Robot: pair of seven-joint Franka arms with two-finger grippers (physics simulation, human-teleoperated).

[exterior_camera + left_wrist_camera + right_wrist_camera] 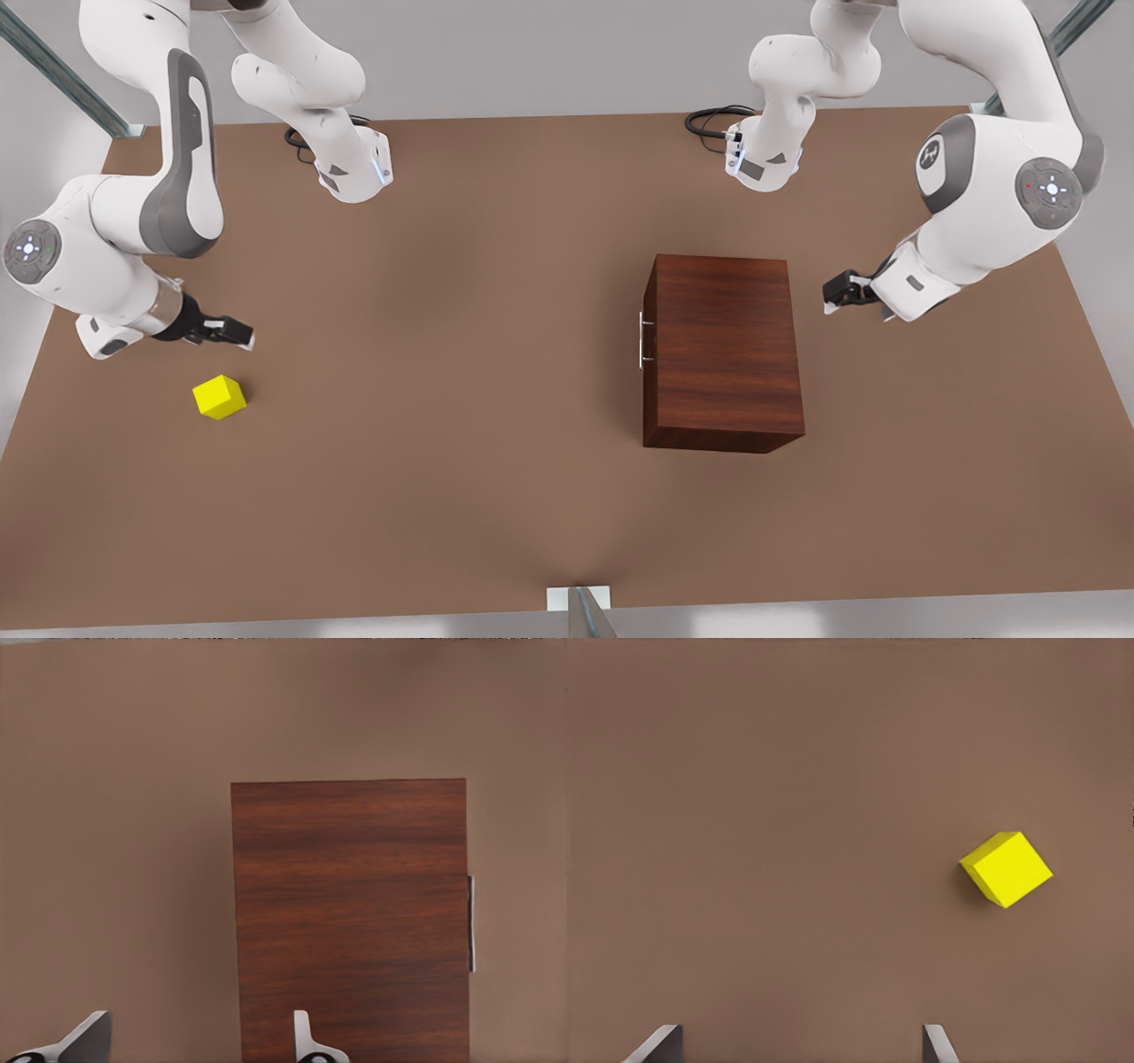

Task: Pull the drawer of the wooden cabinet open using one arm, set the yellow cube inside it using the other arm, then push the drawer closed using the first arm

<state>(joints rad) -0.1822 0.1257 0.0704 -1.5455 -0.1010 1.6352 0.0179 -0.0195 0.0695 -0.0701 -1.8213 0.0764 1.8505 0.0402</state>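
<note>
Left gripper (pixel 831 295): fingers (pixel 306 1041) spread, empty; near the wooden cabinet (pixel 722 350), on the side away from the handle (pixel 640 340)
Right gripper (pixel 237 333): fingers (pixel 937 1047) parted, empty; above table (pixel 461 372), near the yellow cube (pixel 219 396)
Drawer (pixel 650 350): closed
Progress: nothing done; opening, placing, shutting all remain

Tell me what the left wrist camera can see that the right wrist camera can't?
The left wrist view alone has the wooden cabinet, with the silver handle of its drawer along one edge, and the left gripper, fingers apart, close to the cabinet. The right wrist view alone has the yellow cube lying on the table, and the right gripper, fingers apart and nothing between them. Both share the plain brown table.
</note>
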